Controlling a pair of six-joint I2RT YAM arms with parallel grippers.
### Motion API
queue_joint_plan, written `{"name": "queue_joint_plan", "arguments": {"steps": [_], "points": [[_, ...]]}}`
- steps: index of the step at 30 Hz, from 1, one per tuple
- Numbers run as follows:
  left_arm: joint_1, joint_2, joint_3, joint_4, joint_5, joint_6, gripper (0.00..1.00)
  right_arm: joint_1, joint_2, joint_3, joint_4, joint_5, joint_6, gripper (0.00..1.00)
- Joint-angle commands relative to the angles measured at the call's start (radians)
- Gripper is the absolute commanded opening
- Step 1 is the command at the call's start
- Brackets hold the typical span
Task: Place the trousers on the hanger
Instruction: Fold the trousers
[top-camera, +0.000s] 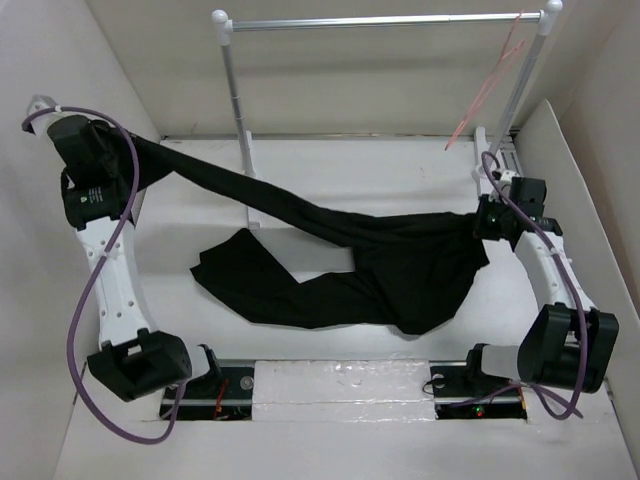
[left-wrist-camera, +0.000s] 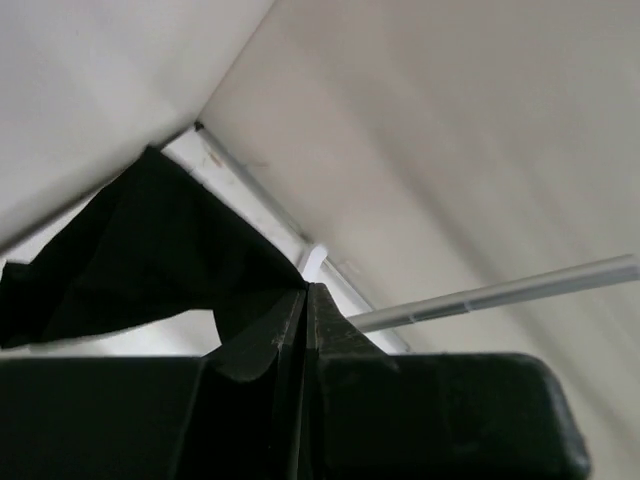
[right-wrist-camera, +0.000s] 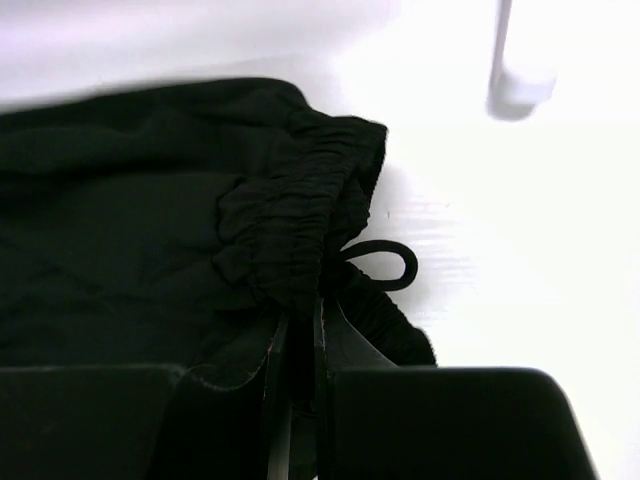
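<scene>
Left hand (left-wrist-camera: 306, 292) high, right hand (right-wrist-camera: 300, 318) low, both pinching trousers (top-camera: 400, 270).

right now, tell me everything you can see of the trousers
The trousers are plain black soft cloth, with a gathered elastic waistband and a drawstring loop. The right gripper pinches the waist. The left gripper pinches one leg end, so that leg stretches, lifted, toward the left. The other leg lies crumpled on the table. They do not touch the hanger.
</scene>
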Motion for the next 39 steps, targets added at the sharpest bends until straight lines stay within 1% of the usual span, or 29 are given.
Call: {"name": "queue_joint_plan", "arguments": {"steps": [1, 3, 7, 10, 12, 13, 14, 16, 19, 20, 21, 22, 23, 25, 26, 27, 28, 29, 31, 33, 34, 35, 36, 37, 38, 39], "points": [[-0.034, -0.01, 0.073, -0.109, -0.073, 0.015, 0.0, -0.023, -0.047, 0.126, 0.018, 0.004, 0.036, 0.0], [-0.043, -0.01, 0.111, -0.121, -0.097, 0.033, 0.0, -0.032, -0.076, 0.138, -0.002, -0.001, 0.033, 0.0], [-0.043, 0.049, 0.099, -0.095, -0.111, 0.064, 0.0, -0.046, -0.073, 0.113, 0.021, 0.007, 0.039, 0.0], [-0.043, 0.131, 0.126, -0.068, -0.087, 0.079, 0.0, -0.075, -0.027, 0.107, 0.023, 0.027, 0.036, 0.0], [-0.043, 0.183, 0.184, -0.057, -0.053, 0.07, 0.0, -0.109, -0.004, 0.116, 0.012, 0.03, 0.028, 0.0], [-0.043, 0.194, 0.21, -0.052, -0.05, 0.064, 0.0, -0.121, 0.004, 0.119, 0.009, 0.028, 0.025, 0.0], [-0.055, 0.211, 0.249, -0.029, -0.016, 0.063, 0.0, -0.153, 0.018, 0.118, 0.011, 0.015, 0.018, 0.0], [-0.068, 0.211, 0.249, -0.023, -0.025, 0.066, 0.0, -0.153, 0.019, 0.115, 0.015, 0.03, 0.014, 0.0], [-0.068, 0.171, 0.116, 0.061, -0.034, 0.082, 0.0, -0.186, 0.042, 0.089, 0.043, 0.029, 0.014, 0.0], [-0.056, 0.157, 0.005, 0.099, -0.033, 0.079, 0.0, -0.186, 0.053, 0.086, 0.044, 0.016, 0.017, 0.0], [-0.042, 0.137, -0.039, 0.162, -0.003, 0.052, 0.0, -0.198, 0.071, 0.081, 0.047, 0.01, 0.017, 0.0], [-0.03, 0.14, -0.067, 0.178, 0.024, 0.035, 0.0, -0.198, 0.078, 0.074, 0.066, -0.004, 0.022, 0.0], [-0.029, 0.149, -0.053, 0.186, 0.044, 0.027, 0.0, -0.198, 0.085, 0.073, 0.073, -0.011, 0.027, 0.0], [-0.043, 0.206, 0.034, 0.144, 0.038, 0.055, 0.0, -0.198, 0.101, 0.08, 0.092, -0.025, 0.036, 0.0], [-0.057, 0.226, 0.145, 0.127, 0.016, 0.073, 0.0, -0.198, 0.105, 0.086, 0.093, -0.028, 0.042, 0.0], [-0.071, 0.272, 0.196, 0.095, 0.007, 0.088, 0.0, -0.198, 0.108, 0.092, 0.101, -0.036, 0.048, 0.0], [-0.08, 0.287, 0.233, 0.092, 0.01, 0.092, 0.0, -0.198, 0.11, 0.101, 0.101, -0.047, 0.05, 0.0], [-0.08, 0.292, 0.234, 0.101, 0.021, 0.083, 0.0, -0.198, 0.107, 0.103, 0.103, -0.047, 0.05, 0.0], [-0.08, 0.28, 0.176, 0.147, 0.019, 0.082, 0.0, -0.198, 0.093, 0.095, 0.103, -0.045, 0.045, 0.0], [-0.059, 0.26, 0.035, 0.204, 0.016, 0.093, 0.0, -0.198, 0.082, 0.061, 0.115, -0.045, 0.036, 0.0], [-0.021, 0.257, -0.031, 0.234, 0.021, 0.09, 0.0, -0.198, 0.081, 0.049, 0.12, -0.047, 0.034, 0.0], [0.009, 0.254, -0.144, 0.251, 0.042, 0.07, 0.0, -0.189, 0.081, 0.016, 0.127, -0.054, 0.033, 0.0], [0.033, 0.263, -0.191, 0.315, 0.068, 0.063, 0.0, -0.18, 0.082, 0.002, 0.138, -0.057, 0.03, 0.0], [0.076, 0.273, -0.234, 0.339, 0.094, 0.055, 0.0, -0.179, 0.085, -0.014, 0.144, -0.058, 0.03, 0.0], [0.092, 0.284, -0.298, 0.356, 0.123, 0.046, 0.0, -0.169, 0.093, -0.026, 0.15, -0.053, 0.027, 0.0], [0.104, 0.292, -0.328, 0.392, 0.137, 0.04, 0.0, -0.169, 0.097, -0.049, 0.158, -0.053, 0.024, 0.0]]}}
